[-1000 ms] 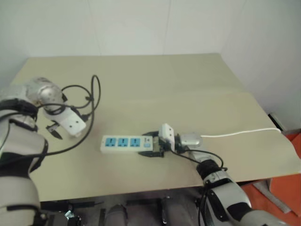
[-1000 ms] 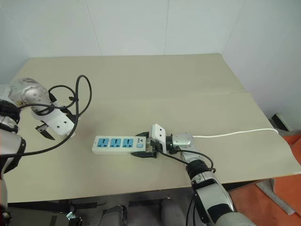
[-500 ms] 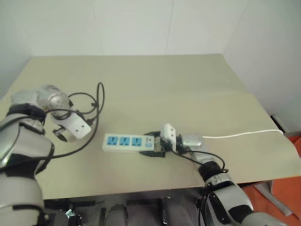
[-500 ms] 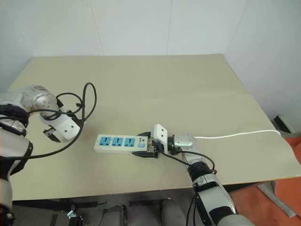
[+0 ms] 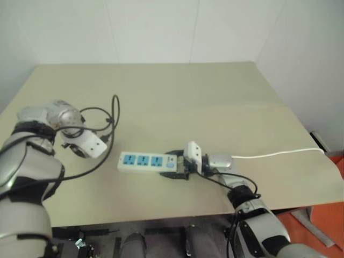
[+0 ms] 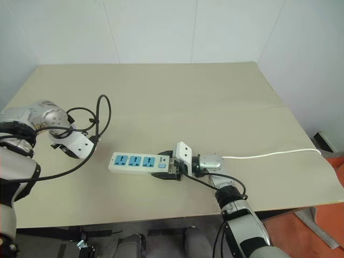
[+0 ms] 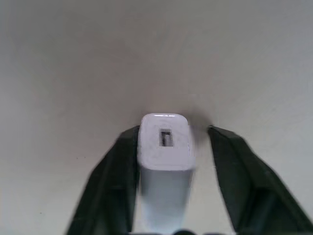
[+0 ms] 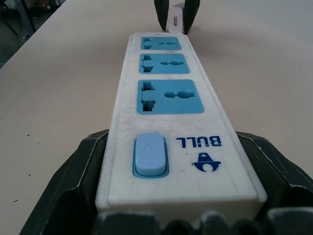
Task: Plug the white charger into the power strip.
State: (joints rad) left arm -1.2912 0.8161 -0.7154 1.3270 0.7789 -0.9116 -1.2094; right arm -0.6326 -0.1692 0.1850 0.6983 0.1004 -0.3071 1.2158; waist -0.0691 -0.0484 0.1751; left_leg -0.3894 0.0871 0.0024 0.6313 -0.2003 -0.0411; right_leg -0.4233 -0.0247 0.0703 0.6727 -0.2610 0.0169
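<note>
Table (image 6: pixel 177 91): beige, white walls behind.
Left gripper (image 7: pixel 168 147): I see the charger (image 7: pixel 165 147) between its fingers, one side touching, a gap on the other.
Right gripper (image 8: pixel 178 196): clamps the power strip (image 6: pixel 141 162) at its switch end.

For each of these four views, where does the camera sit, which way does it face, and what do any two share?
Head pair: on the head, looking forward and down at the table; both arms show.
Left wrist: looks along the left gripper at the white charger between its fingers.
Right wrist: looks along the power strip in the right gripper.
Shared: right wrist view also shows the left gripper and charger beyond the strip.
</note>
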